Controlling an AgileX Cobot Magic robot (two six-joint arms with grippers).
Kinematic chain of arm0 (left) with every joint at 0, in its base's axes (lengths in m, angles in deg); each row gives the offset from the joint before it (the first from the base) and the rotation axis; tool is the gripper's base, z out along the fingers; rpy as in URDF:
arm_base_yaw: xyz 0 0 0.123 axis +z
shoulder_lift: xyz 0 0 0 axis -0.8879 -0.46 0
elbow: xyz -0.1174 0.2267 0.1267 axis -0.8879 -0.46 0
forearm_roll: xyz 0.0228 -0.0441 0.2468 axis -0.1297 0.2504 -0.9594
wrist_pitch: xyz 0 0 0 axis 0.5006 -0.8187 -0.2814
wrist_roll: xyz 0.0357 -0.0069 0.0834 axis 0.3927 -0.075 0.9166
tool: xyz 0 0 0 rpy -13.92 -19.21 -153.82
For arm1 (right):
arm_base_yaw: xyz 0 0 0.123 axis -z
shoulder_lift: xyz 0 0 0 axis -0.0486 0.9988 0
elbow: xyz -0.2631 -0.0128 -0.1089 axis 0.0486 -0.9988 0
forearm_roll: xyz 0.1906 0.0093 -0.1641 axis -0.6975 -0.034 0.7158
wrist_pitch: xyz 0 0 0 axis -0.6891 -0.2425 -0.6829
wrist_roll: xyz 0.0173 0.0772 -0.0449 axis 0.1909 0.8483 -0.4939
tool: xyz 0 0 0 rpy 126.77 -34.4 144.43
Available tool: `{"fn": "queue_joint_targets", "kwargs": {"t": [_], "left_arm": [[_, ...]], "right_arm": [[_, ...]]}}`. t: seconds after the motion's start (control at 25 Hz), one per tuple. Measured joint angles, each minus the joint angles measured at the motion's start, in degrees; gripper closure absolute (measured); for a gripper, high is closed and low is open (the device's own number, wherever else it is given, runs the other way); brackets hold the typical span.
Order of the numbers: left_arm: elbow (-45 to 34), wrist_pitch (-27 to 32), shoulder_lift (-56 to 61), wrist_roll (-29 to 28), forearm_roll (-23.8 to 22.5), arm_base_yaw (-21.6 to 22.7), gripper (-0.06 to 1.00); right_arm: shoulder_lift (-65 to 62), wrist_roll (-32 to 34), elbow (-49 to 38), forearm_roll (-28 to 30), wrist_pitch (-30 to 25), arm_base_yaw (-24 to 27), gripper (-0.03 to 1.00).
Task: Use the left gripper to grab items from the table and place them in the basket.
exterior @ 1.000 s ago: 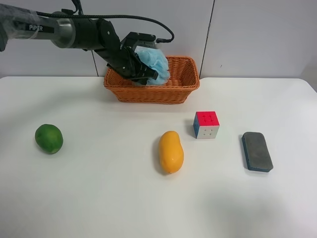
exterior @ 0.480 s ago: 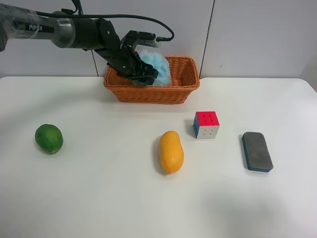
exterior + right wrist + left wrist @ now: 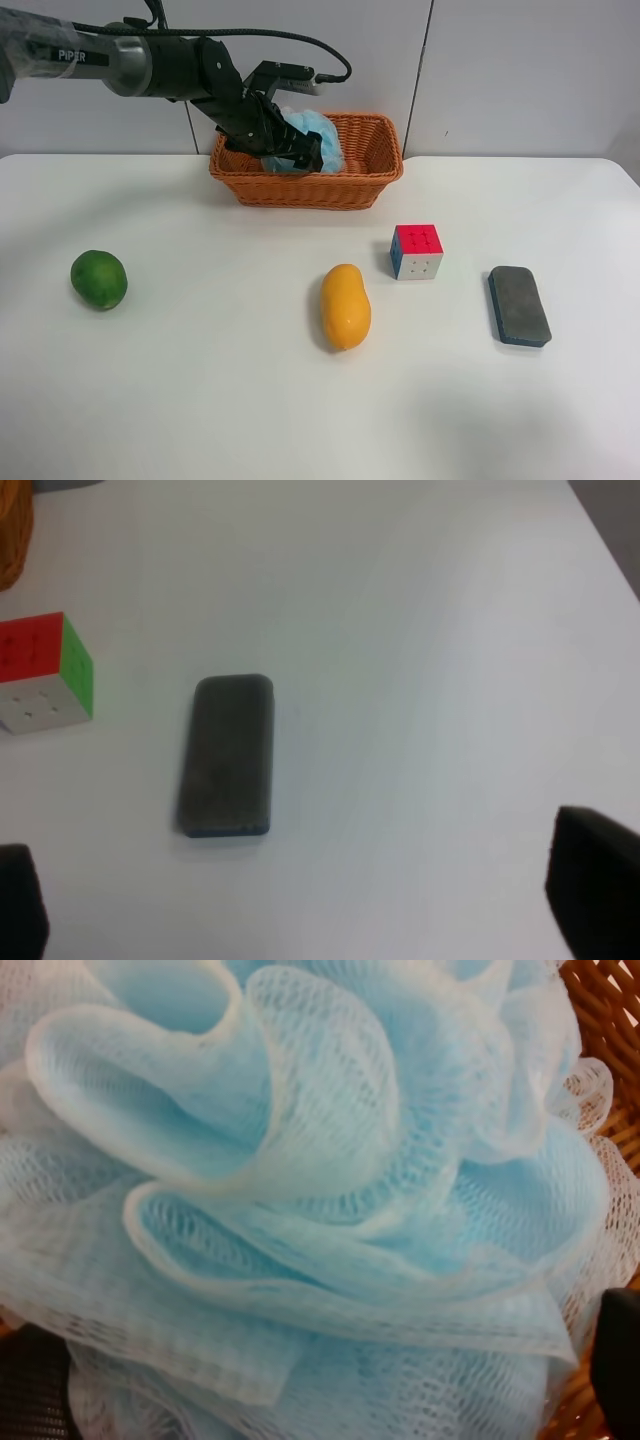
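Green fruit (image 3: pixel 98 279) lies near the table (image 3: pixel 200 400) edge at the exterior high view's left, in full sight. At the middle of the far edge stands the basket (image 3: pixel 310 187), where the left gripper (image 3: pixel 292 148) reaches in over the rim. The light-blue pouf (image 3: pixel 316 133) is down inside it, its lower half hidden by the wicker wall and the black jaws. The left wrist view is almost all blue mesh, with wicker showing only at the margin. Dark finger ends are cut off at two opposite sides, so the jaws stand wide around the pouf. I cannot tell whether they press on it, and its loop cannot be made out. The mango (image 3: pixel 345 306) sits mid-table. The cube (image 3: pixel 417 251) lies just beyond it, and the eraser (image 3: pixel 519 305) is toward the other side edge. The right gripper (image 3: pixel 300 880) hangs above the eraser with its fingers parted and nothing between them, only their ends in view. One second ago the pouf was held inside the basket. It has since settled only slightly, and the loose items have not moved.
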Motion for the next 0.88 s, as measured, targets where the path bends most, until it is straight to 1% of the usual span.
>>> {"fn": "queue_joint_targets", "kwargs": {"t": [0.08,0.24,0.44,0.72,0.88], "left_arm": [[0.0,0.4,0.2,0.0,0.0,0.0,-0.05],[0.0,3.0,2.5,0.0,-0.9,0.0,-0.05],[0.0,6.0,8.6,0.0,-2.6,0.0,-0.05],[0.0,15.2,17.3,0.0,-3.0,0.0,-0.05],[0.0,22.2,21.6,0.0,-3.5,0.0,-0.05]], "right_arm": [[0.0,0.0,0.0,0.0,0.0,0.0,-0.02],[0.0,0.0,0.0,0.0,0.0,0.0,-0.02],[0.0,0.0,0.0,0.0,0.0,0.0,-0.02],[0.0,0.0,0.0,0.0,0.0,0.0,-0.02],[0.0,0.0,0.0,0.0,0.0,0.0,-0.02]]}}
